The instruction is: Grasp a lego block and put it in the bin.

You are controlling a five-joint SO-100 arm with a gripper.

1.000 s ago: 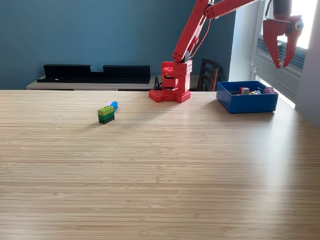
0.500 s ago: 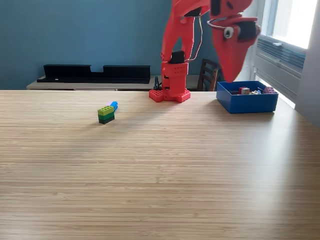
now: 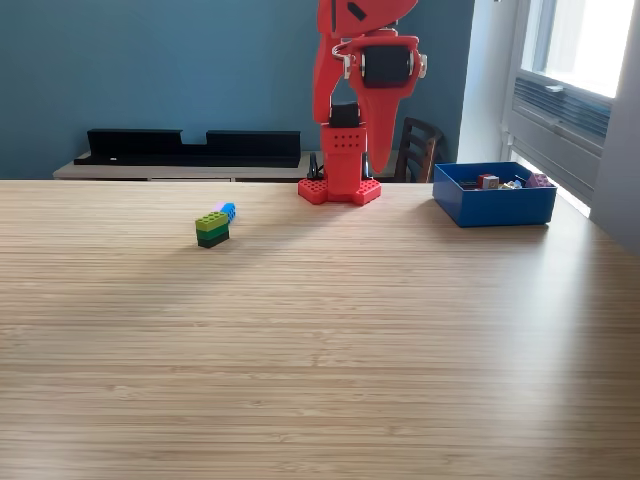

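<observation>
A green lego block (image 3: 212, 228) lies on the table (image 3: 320, 350) towards its far left; the blue bin (image 3: 494, 202) sits at the far right. The gripper (image 3: 372, 160) hangs beyond, its spread indiscernible; descent should be centred over the block.

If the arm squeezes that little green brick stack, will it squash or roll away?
Probably neither. The green lego stack looks like rigid, boxy plastic sitting flat on the table, so it should slide rather than roll. Its layers might separate if squeezed unevenly.
</observation>
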